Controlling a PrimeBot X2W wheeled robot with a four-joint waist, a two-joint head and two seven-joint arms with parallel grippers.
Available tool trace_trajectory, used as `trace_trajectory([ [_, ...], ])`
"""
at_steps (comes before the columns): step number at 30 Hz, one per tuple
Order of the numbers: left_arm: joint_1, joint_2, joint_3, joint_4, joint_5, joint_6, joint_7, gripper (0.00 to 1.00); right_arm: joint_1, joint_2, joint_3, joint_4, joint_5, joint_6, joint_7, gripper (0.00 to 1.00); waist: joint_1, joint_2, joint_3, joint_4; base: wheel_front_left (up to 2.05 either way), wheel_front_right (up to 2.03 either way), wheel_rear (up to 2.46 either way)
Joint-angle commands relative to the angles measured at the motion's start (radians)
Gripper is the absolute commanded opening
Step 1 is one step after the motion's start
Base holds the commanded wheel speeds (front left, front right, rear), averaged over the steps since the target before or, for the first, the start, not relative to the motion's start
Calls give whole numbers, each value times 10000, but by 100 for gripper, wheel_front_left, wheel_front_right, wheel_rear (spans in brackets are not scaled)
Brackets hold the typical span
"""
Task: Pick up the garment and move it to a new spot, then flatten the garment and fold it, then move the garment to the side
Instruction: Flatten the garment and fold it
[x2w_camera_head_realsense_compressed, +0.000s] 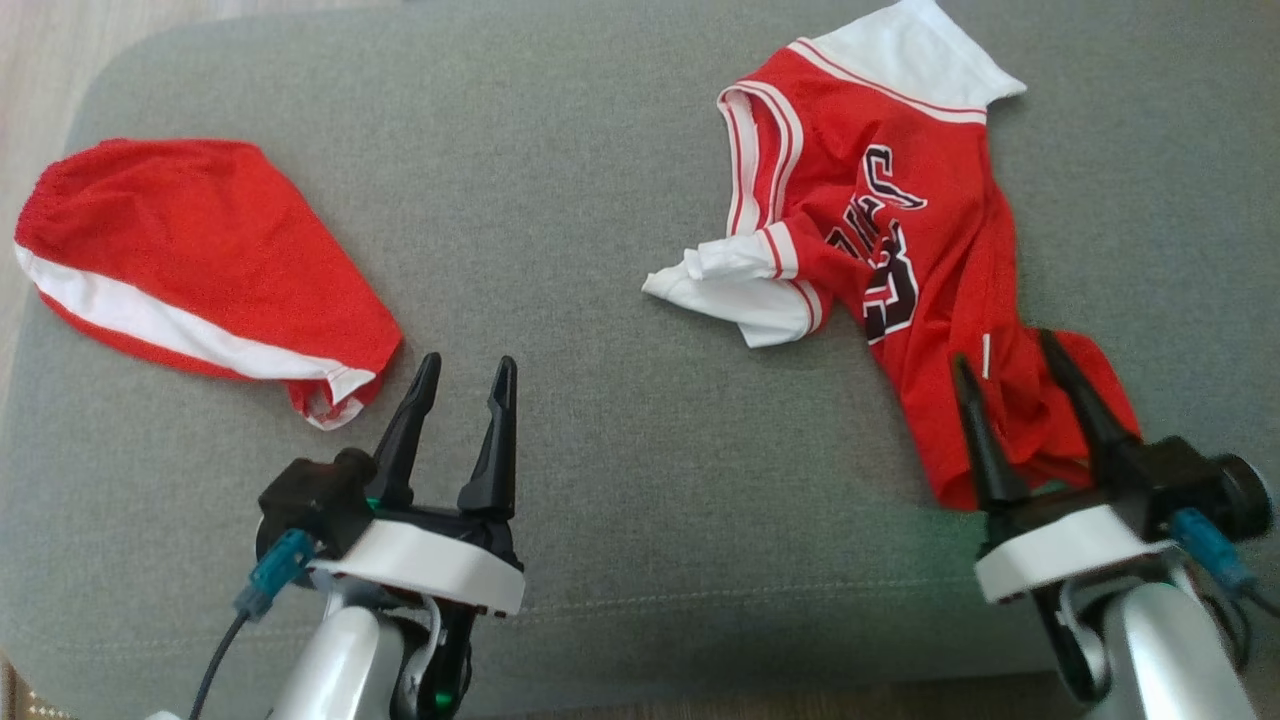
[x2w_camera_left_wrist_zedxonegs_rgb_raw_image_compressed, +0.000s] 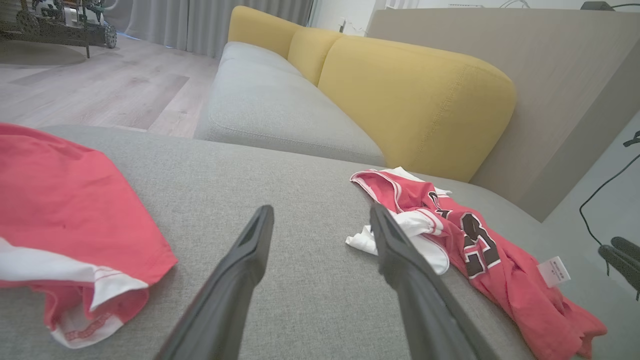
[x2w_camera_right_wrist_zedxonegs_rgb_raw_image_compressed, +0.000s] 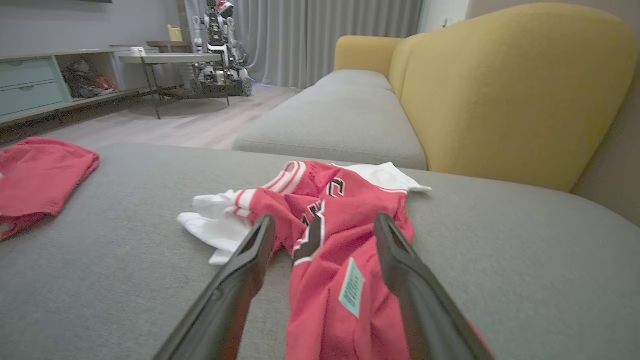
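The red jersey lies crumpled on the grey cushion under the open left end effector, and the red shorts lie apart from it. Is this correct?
Not the left: the head view shows the open right end effector over the red jersey. The left end effector hangs over bare grey cushion. The red shorts do lie apart.

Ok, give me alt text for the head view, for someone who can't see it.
A crumpled red jersey lies on the right of a grey cushion, with the open right gripper at its near end. Folded red shorts lie at the left, beside the open left gripper.
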Motion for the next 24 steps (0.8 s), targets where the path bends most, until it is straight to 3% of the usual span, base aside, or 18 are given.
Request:
trace_trajectory([
  [1, -353, 51, 284, -275, 88, -78, -61, 100, -221, 90, -106, -110, -52, -4, -64, 100, 0, -1, 107, 14, 0, 0, 0],
  [7, -530, 51, 84, -192, 176, -125, -61, 100, -604, 183, -757, 630, -27, -4, -64, 100, 0, -1, 453, 138, 0, 0, 0],
  [16, -811, 51, -37, -105, 218, -150, -61, 100, -1108, 191, -909, 1588, 246, -4, -64, 100, 0, -1, 767, 476, 0, 0, 0],
  [17, -823, 51, -38, -99, 214, -145, -61, 100, -1135, 191, -950, 1773, 249, -4, -64, 69, 0, -1, 772, 500, 0, 0, 0],
  [18, -823, 51, -38, -99, 214, -145, -61, 100, -1135, 191, -950, 1773, 249, -4, -64, 69, 0, -1, 772, 500, 0, 0, 0],
  [19, -827, 51, -39, -93, 207, -138, -61, 100, -1172, 191, -994, 1942, 233, -4, -64, 0, 0, -1, 772, 522, 0, 0, 0],
  [24, -810, 51, -46, -79, 171, -98, -61, 100, -1561, 191, -1155, 2254, 47, -4, -64, 0, 0, -1, 744, 555, 0, 0, 0],
])
